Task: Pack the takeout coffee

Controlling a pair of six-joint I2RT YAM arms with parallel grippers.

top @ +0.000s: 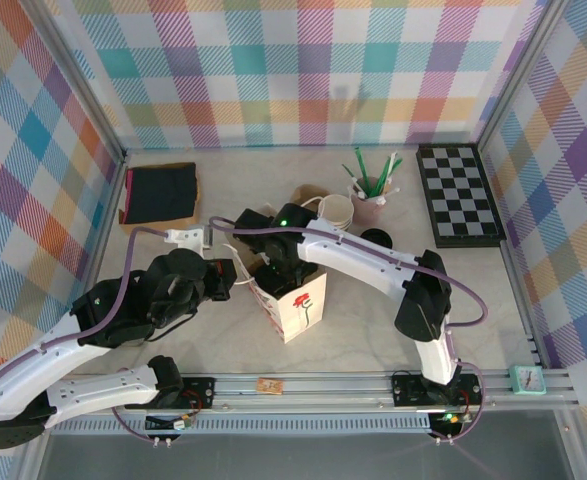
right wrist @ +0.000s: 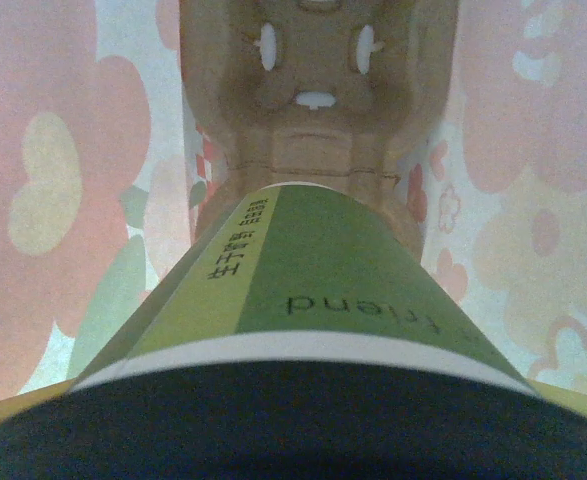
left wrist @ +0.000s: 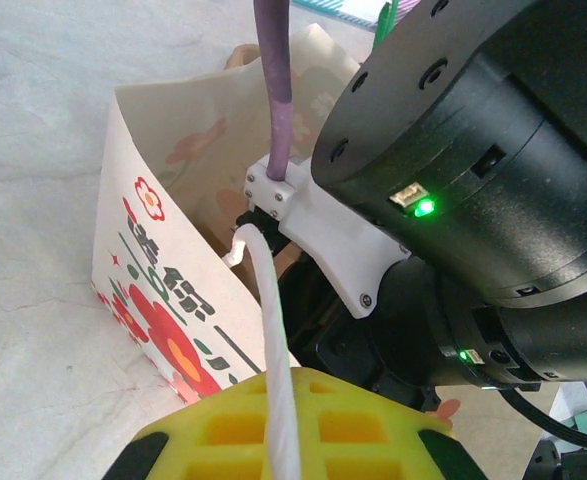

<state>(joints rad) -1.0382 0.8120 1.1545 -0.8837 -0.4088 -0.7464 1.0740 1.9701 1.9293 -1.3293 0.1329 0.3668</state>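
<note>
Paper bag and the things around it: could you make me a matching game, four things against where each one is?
Things:
1 takeout coffee
2 checkerboard
3 black mat
4 bag handle

Places:
A far left
B pinched in the left gripper
C down inside the paper bag
D far right

Pairs: 1-C, 2-D, 3-A, 4-B
</note>
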